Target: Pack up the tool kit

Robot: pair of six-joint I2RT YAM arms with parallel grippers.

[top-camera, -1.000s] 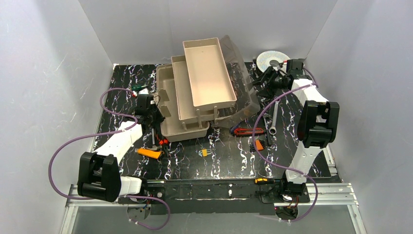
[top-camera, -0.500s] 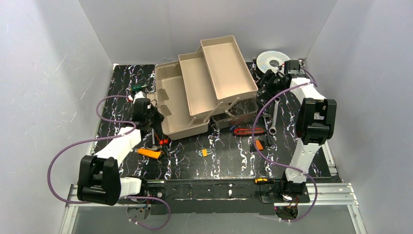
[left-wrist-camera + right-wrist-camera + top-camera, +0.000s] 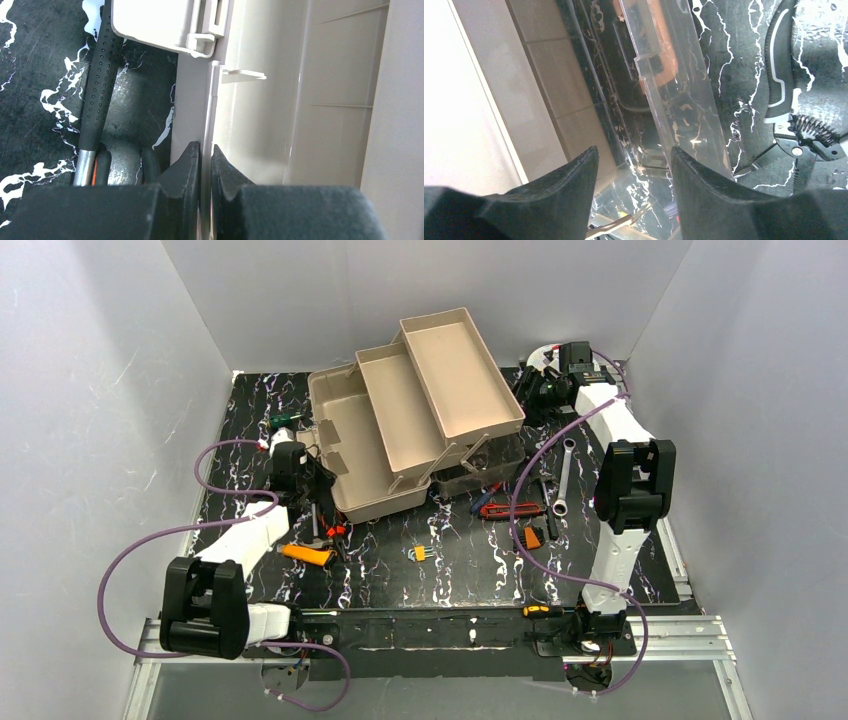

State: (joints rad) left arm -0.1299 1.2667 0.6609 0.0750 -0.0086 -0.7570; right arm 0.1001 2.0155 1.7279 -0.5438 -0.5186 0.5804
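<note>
Open toolbox [image 3: 350,455] at table's [image 3: 450,570] back edge; tools [image 3: 510,510] loose.
Left gripper [image 3: 206,150] pinches its wall [image 3: 250,125]; right gripper [image 3: 631,160] spread over lid [image 3: 679,100]. Risk: thin-wall pinch slips, toolbox skids.

Soft, even light is filling the booth [image 3: 100,390], glare is streaking the smoky lid [image 3: 679,100], and the right gripper's fingers [image 3: 569,190] are blurring up close.

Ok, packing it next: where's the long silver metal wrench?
In the top view, on the right side: the long silver metal wrench lies on the black marbled tabletop between the toolbox's smoky translucent lid and the right arm.
</note>
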